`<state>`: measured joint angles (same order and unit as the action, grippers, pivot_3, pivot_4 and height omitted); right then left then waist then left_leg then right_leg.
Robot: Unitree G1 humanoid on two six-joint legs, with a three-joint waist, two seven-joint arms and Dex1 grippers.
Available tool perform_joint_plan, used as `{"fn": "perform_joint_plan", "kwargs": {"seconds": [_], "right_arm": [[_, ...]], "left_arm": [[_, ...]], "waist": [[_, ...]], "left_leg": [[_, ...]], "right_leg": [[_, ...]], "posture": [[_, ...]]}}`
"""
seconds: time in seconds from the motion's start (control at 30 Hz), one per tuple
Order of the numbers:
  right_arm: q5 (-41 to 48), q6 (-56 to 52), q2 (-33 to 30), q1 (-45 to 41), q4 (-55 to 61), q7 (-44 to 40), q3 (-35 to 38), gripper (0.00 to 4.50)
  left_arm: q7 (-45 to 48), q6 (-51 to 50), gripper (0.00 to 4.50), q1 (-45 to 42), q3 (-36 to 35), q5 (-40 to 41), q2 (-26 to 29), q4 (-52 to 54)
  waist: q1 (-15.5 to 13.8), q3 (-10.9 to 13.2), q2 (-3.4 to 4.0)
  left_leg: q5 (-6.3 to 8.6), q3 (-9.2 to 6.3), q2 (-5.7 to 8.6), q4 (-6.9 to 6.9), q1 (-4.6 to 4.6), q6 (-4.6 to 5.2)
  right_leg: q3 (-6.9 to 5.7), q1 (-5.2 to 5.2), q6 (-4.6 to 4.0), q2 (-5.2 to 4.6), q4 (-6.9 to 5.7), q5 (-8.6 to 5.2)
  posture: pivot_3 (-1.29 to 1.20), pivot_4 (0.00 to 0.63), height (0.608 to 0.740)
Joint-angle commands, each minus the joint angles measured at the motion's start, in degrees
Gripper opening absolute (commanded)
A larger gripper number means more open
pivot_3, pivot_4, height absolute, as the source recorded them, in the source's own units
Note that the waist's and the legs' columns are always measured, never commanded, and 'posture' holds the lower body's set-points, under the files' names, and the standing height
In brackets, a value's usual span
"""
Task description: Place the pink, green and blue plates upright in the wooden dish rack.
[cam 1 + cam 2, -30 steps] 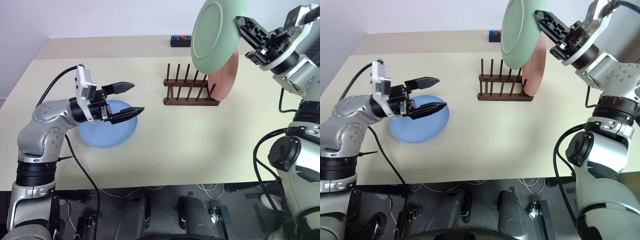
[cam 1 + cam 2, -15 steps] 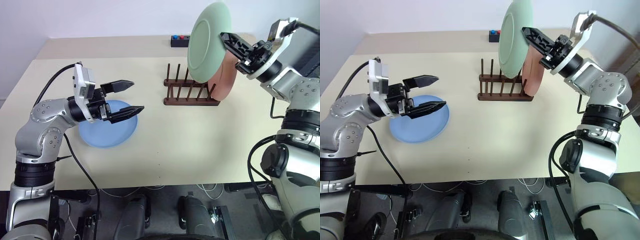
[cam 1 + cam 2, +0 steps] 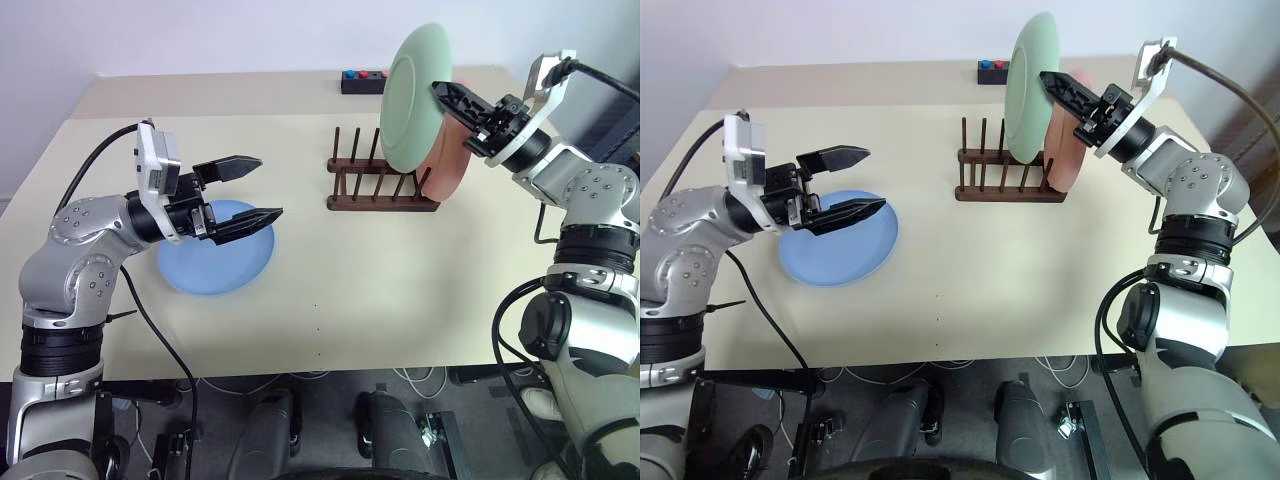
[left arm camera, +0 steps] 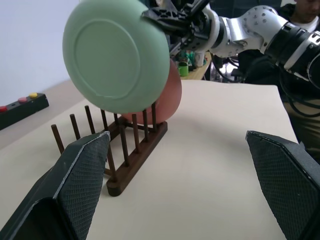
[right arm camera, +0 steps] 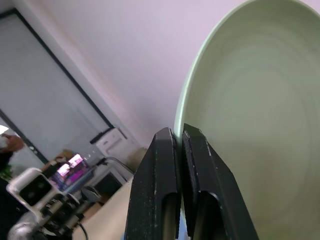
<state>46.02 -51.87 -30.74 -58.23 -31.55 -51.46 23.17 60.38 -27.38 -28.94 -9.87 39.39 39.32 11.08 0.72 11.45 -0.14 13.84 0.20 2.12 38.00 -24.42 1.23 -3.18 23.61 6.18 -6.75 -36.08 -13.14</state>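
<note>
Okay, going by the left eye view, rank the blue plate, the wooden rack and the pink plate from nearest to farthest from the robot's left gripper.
1. Blue plate: flat on the table directly beneath the open left gripper.
2. Wooden dish rack: across the table toward the right arm's side.
3. Pink plate: upright at the rack's far end, partly hidden behind the green plate pinched by the right gripper.

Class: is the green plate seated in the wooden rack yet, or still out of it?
Out. The right tool holds the green plate by its rim above the rack pegs.
</note>
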Motion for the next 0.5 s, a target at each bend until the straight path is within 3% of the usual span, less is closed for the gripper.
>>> {"fn": "perform_joint_plan", "kwargs": {"seconds": [0.03,0.5], "right_arm": [[-0.1,1.6,-0.9,-0.6,0.4,-0.9,0.4,0.03],[-4.0,3.1,-0.3,1.0,0.3,0.1,-2.7,0.03]], "left_arm": [[-0.3,-0.1,4.50,-0.1,-1.3,1.1,0.7,2.0],[-0.5,-0.6,4.50,-0.2,-1.0,1.0,0.6,2.5]], "waist": [[0.0,0.0,0.00],[0.0,0.0,0.00]], "left_leg": [[0.00,0.00,0.00,0.00,0.00,0.00],[0.00,0.00,0.00,0.00,0.00,0.00]], "right_leg": [[0.00,0.00,0.00,0.00,0.00,0.00],[0.00,0.00,0.00,0.00,0.01,0.00]], "posture": [[0.00,0.150,0.735],[0.00,0.150,0.735]]}}
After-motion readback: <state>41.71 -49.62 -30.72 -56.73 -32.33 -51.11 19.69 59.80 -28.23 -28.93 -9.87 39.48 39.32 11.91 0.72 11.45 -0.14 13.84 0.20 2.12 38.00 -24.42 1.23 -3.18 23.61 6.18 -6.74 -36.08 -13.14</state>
